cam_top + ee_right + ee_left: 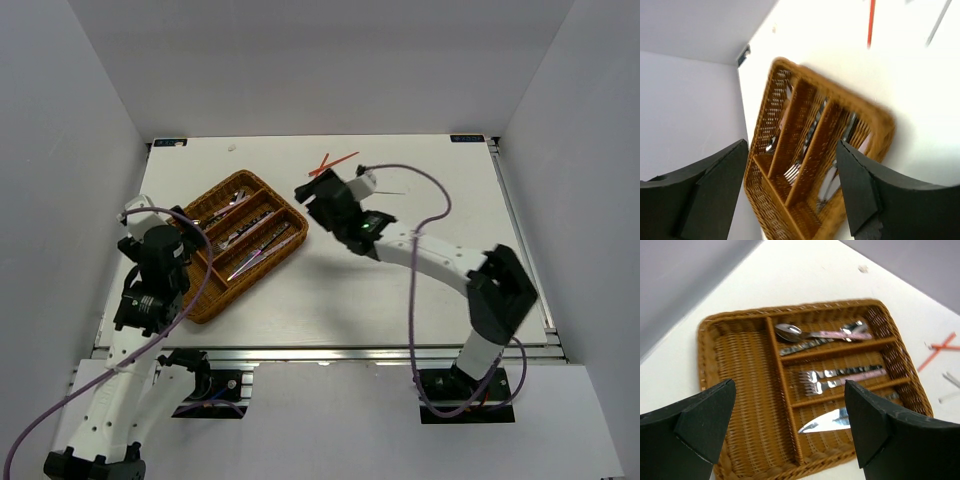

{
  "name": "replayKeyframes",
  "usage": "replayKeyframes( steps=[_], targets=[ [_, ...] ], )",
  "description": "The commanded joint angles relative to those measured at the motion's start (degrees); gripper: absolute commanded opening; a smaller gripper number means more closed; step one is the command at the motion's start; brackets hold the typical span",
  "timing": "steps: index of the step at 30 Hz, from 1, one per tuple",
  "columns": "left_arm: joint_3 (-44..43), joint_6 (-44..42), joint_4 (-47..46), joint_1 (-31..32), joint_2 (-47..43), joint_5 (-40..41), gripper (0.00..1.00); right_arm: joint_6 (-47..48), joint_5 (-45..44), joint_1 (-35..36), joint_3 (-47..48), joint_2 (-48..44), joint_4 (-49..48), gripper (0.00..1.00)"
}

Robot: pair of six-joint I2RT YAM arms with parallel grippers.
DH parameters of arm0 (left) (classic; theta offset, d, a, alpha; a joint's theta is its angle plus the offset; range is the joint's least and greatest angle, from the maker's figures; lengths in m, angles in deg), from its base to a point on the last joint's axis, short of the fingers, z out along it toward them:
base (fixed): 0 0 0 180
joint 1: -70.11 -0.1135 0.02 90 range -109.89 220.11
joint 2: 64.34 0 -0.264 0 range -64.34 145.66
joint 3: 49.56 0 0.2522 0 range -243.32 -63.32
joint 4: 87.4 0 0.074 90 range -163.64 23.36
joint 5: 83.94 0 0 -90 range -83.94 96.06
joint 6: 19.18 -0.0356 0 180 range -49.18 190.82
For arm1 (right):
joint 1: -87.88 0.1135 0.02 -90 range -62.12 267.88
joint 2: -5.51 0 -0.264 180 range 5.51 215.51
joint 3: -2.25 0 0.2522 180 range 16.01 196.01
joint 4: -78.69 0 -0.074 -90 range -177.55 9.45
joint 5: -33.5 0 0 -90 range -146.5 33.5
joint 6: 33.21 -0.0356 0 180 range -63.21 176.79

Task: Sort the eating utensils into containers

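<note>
Facing wicker tray [706, 340] | left hand [790, 400] spread, empty | right hand [792, 160] spread, empty

One wicker tray [805, 306], split into four compartments: one wide, three narrow; two spoons [789, 331], counted by their bowls, plus one dark patterned handle [805, 346] whose head cannot be made out; two forks [812, 376]; two knives; two red chopsticks [940, 347]; two silver-white chopsticks [951, 380], both cut off at the picture's edge.
</note>
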Motion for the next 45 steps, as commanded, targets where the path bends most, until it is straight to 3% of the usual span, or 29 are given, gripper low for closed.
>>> replayKeyframes(
  steps=[1,4,6,9,11,12,14,15,19,21,27,32,36,41,45],
  targets=[
    [0.12,-3.67,-3.79,-0.32,4.32,-9.77,0.98,21.19,11.96,-9.23,-6.04,-8.97,-4.03,0.76],
    [-2.33,-4.90,-4.94,-0.32,10.47,-20.84,0.98,33.24,22.71,-16.71,-10.36,-16.08,5.45,0.81],
    [-8.38,-5.43,-5.29,0.64,18.90,-27.77,0.98,41.85,24.91,-18.84,-16.24,-20.75,9.49,0.88],
    [-22.08,-9.36,-4.77,7.40,34.01,-30.88,0.98,47.57,25.10,-22.27,-21.60,-31.63,15.64,0.89],
    [-30.77,-13.67,-2.85,11.09,43.50,-34.47,0.98,48.91,27.28,-23.76,-24.16,-36.14,16.37,0.89],
    [-41.00,-18.83,1.08,11.72,53.20,-40.24,0.98,49.79,30.17,-24.73,-26.35,-40.16,16.63,0.89],
    [-54.90,-26.47,5.75,13.21,61.96,-43.09,0.98,50.06,32.47,-25.18,-27.60,-43.26,18.03,0.89],
    [-58.99,-29.92,7.09,13.65,69.22,-44.15,0.98,50.06,35.01,-25.27,-28.47,-45.97,18.91,0.89],
    [-70.25,-36.71,4.21,13.92,81.21,-45.65,0.98,50.41,40.12,-25.35,-30.84,-52.14,21.02,0.89],
    [-73.51,-38.39,-0.27,14.01,84.92,-45.48,0.98,50.58,39.87,-25.35,-31.29,-55.39,23.31,0.89],
    [-74.58,-40.15,-12.49,14.01,94.07,-55.13,0.92,52.08,41.27,-25.35,-33.40,-61.11,26.12,0.89],
    [-77.74,-41.11,-13.47,14.01,99.25,-59.89,0.88,53.31,42.24,-25.35,-33.66,-62.43,27.18,0.89],
    [-79.07,-42.60,-12.24,14.01,101.46,-60.77,0.76,54.36,42.24,-25.35,-33.58,-63.14,27.53,0.89],
    [-76.78,-44.71,-14.35,13.92,101.64,-57.96,0.75,54.10,44.08,-25.35,-33.67,-63.49,27.44,0.89],
    [-81.78,-47.26,-10.75,13.92,105.41,-57.96,0.71,53.75,45.49,-25.35,-34.19,-64.19,26.83,0.89]
  ],
)
